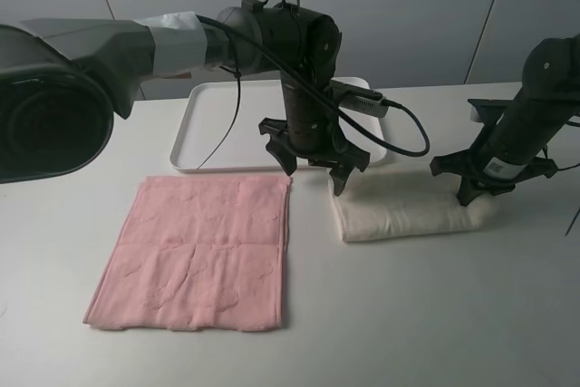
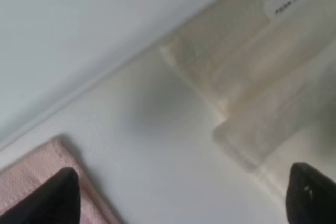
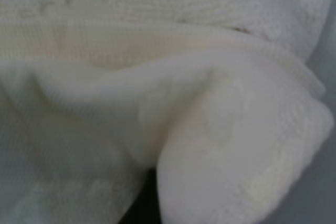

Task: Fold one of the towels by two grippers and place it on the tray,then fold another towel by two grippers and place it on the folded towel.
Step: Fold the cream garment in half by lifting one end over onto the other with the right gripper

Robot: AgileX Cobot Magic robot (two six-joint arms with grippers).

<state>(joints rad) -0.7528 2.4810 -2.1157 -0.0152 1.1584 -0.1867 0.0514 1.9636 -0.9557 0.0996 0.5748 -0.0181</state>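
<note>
A cream towel (image 1: 403,208) lies folded into a long strip on the table, in front of the white tray (image 1: 210,124). A pink towel (image 1: 201,253) lies flat and unfolded to its left. My left gripper (image 1: 313,175) is open and empty. It hovers just above the table between the pink towel's far right corner and the cream towel's left end (image 2: 247,77), with both fingertips (image 2: 52,198) showing dark. My right gripper (image 1: 494,189) sits low on the cream towel's right end with its fingers nearly closed. The right wrist view shows mostly bunched cream cloth (image 3: 173,119), and a dark fingertip shows at the bottom edge.
The tray holds nothing and stands at the back centre, its front rim (image 2: 94,82) close behind my left gripper. A black cable (image 1: 408,129) loops off the left arm above the cream towel. Bare table lies in front of both towels.
</note>
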